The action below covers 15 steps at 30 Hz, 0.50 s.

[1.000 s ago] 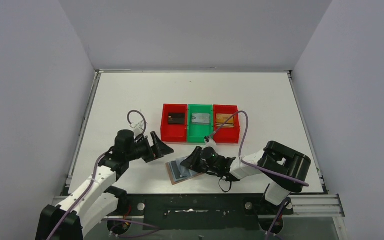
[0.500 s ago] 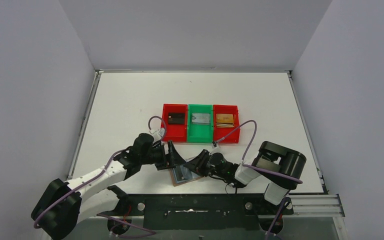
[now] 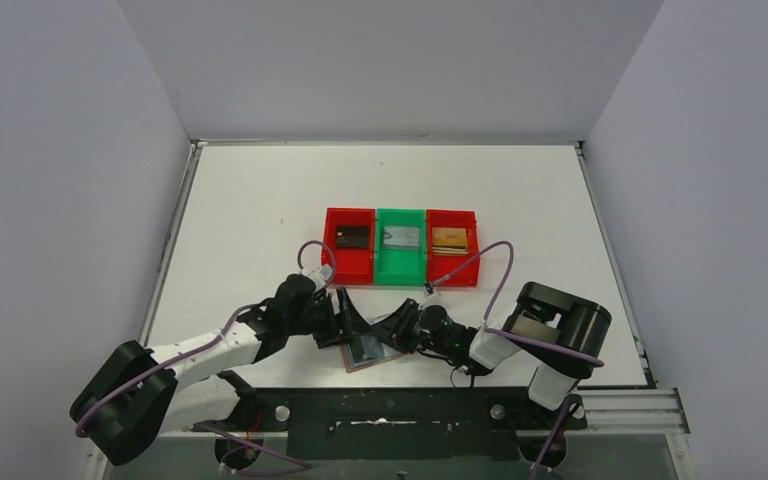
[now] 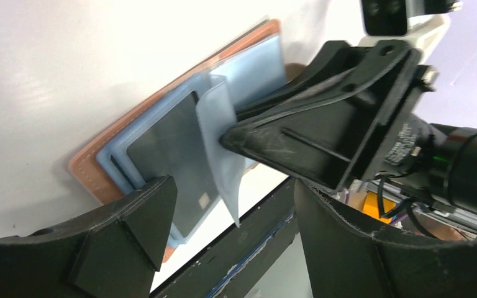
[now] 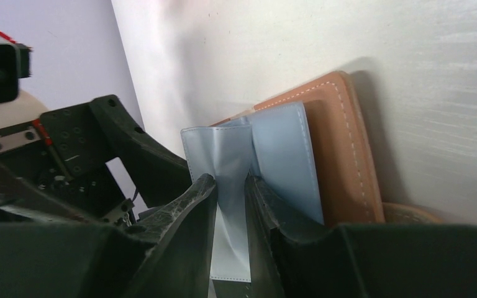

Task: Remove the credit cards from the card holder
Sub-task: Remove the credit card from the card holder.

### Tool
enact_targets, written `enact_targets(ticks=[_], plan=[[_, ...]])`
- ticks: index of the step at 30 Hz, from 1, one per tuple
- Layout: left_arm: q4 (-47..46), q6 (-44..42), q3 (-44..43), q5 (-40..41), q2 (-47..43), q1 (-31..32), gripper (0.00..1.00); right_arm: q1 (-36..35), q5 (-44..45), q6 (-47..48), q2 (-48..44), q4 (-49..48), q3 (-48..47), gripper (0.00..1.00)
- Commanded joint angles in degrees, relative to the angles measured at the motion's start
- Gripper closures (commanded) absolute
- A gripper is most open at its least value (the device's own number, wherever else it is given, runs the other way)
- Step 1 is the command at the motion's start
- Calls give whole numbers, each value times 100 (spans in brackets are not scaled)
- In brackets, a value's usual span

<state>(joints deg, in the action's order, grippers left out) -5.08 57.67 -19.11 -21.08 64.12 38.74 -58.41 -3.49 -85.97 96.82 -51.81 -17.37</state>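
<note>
Right, I see the card holder point(image 3: 364, 350) lying open on the white table point(image 3: 260, 200) near its front edge, between my two grippers. Its outside is tan stitched leather with rounded corners. Inside are smooth grey-blue slots, one holding a dark matte card point(image 4: 168, 158). My right gripper point(image 5: 230, 189) is clamped on a thin translucent blue leaf point(image 5: 220, 155) of the lining, standing it up off the holder. My left gripper point(image 4: 233, 192) is spread wide and grips nothing, its black fingers on either side of the holder's end. Farther back, a black card point(image 3: 352, 235) lies in a red bin point(image 3: 348, 265), a silver card point(image 3: 401, 237) in a green bin point(image 3: 400, 266) and a gold card point(image 3: 449, 239) in another red bin point(image 3: 453, 215).
</note>
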Motion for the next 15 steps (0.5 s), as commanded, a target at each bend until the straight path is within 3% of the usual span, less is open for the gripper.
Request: enact_targets(ticks=[1, 9, 15], plan=[[-673, 188, 39, -30, 289, 139, 31, 33, 103, 67, 14, 273, 1, 75], [-1066, 255, -114, -52, 592, 486, 43, 33, 142, 128, -113, 374, 13, 71], [-979, 182, -112, -25, 640, 555, 64, 23, 143, 519, -546, 37, 90, 58]])
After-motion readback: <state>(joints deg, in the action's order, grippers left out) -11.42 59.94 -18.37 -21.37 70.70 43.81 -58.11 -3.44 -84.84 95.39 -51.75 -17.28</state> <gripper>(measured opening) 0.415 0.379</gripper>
